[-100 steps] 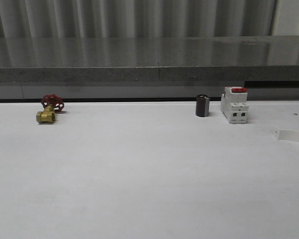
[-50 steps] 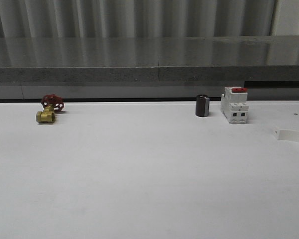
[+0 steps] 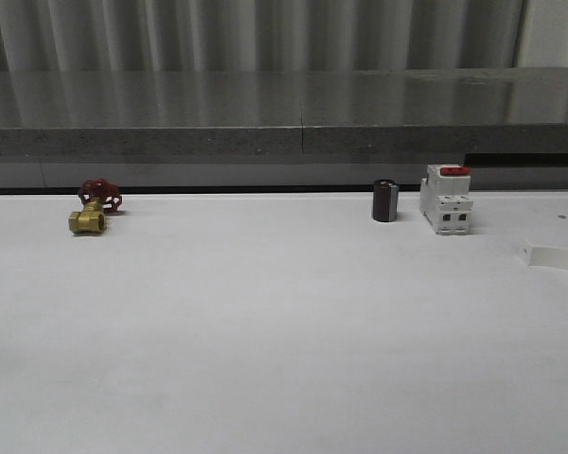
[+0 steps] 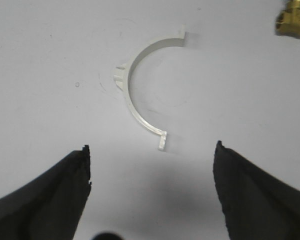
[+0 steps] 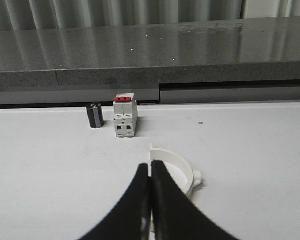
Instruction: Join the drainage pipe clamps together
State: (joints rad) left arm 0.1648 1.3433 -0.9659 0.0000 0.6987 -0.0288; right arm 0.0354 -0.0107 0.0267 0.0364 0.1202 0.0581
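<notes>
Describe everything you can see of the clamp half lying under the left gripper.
The clamp half is a white, plastic-looking semicircular strip lying flat on the white table, its opening facing the brass valve. Small square tabs stick out at both ends, with a ribbed tab on its outer curve. Nothing touches it; the left gripper hovers above with wide-open fingers.

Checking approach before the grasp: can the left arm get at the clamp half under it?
Probably yes. The left gripper is open above the clamp half, which lies flat on bare table; the brass valve sits well aside.
</notes>
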